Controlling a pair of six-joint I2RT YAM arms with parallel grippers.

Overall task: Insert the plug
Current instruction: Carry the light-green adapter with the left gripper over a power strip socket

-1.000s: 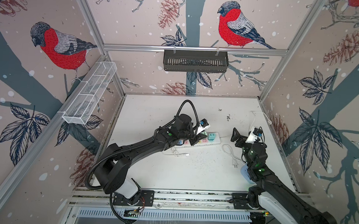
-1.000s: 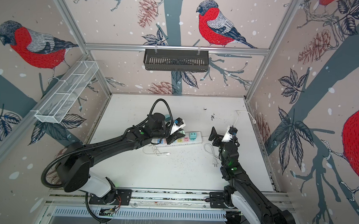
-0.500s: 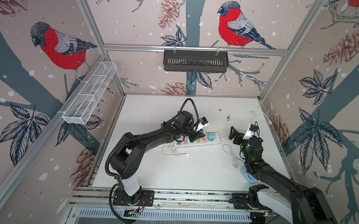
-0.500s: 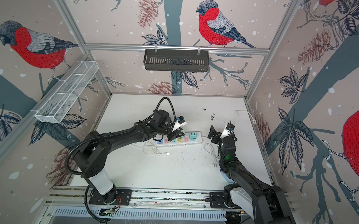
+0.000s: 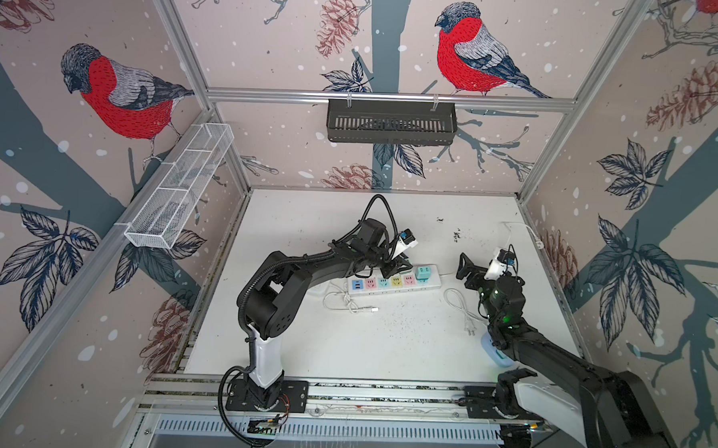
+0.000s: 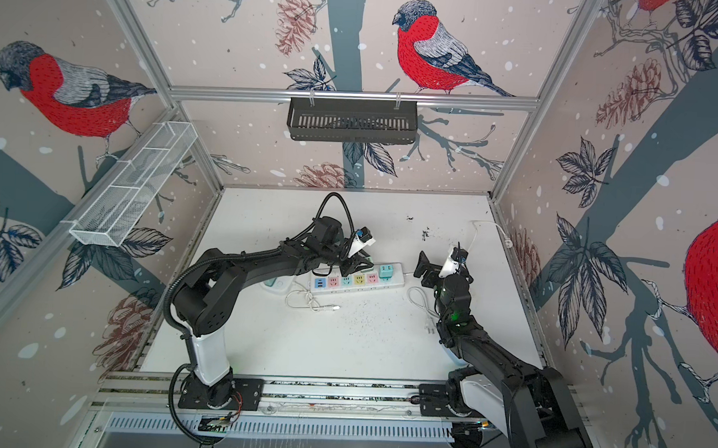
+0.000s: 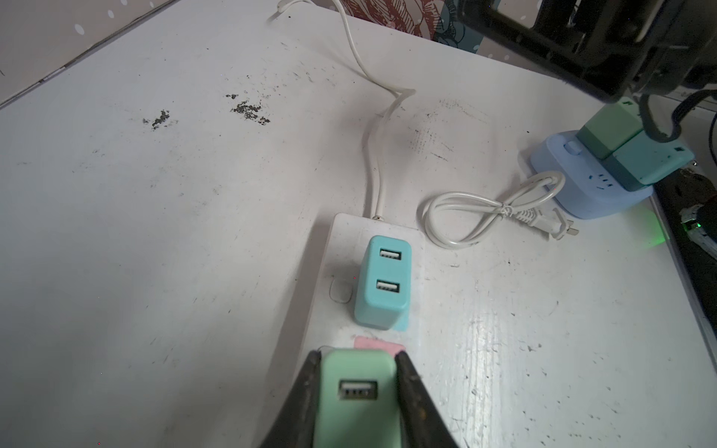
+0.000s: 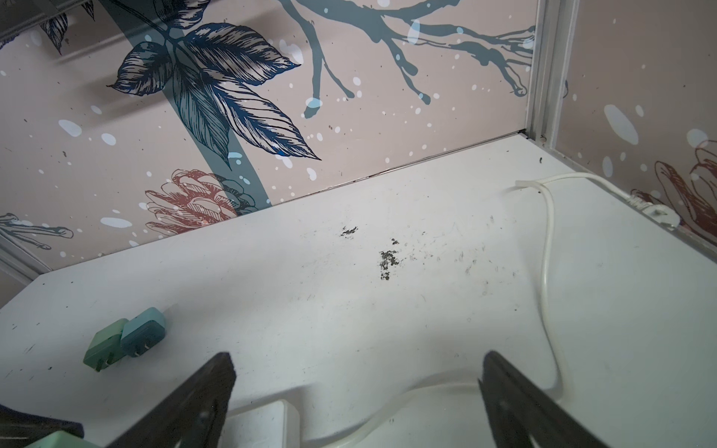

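The left arm rises from the front edge of the surface, folds at the elbow and runs its forearm rightward toward the middle, with the wrist tipped down. The left pincer is clamped on the green plug, one finger on each flat side. The plug stands upright with its USB port facing the wrist camera. Its prongs are hidden below, but they have not entered a socket yet.

The plug sits over the power strip, which lies mid-surface with its long axis roughly parallel to the back edge and its cord leading off to the back right corner. In the left wrist view the pink socket peeks out just past the plug's far side, between it and the teal charger seated at the strip's right end. So the target appears to lie almost straight down from the pincer, perhaps a touch further along the strip's axis toward the teal charger. I judge the coming move to be a short vertical press, keeping the plug square to the strip and off its neighbour.

The right arm reaches from the front right corner toward the back. The right pincer is spread wide and holds nothing, raised just off the strip's right end. The left arm is clearly the nearer one.
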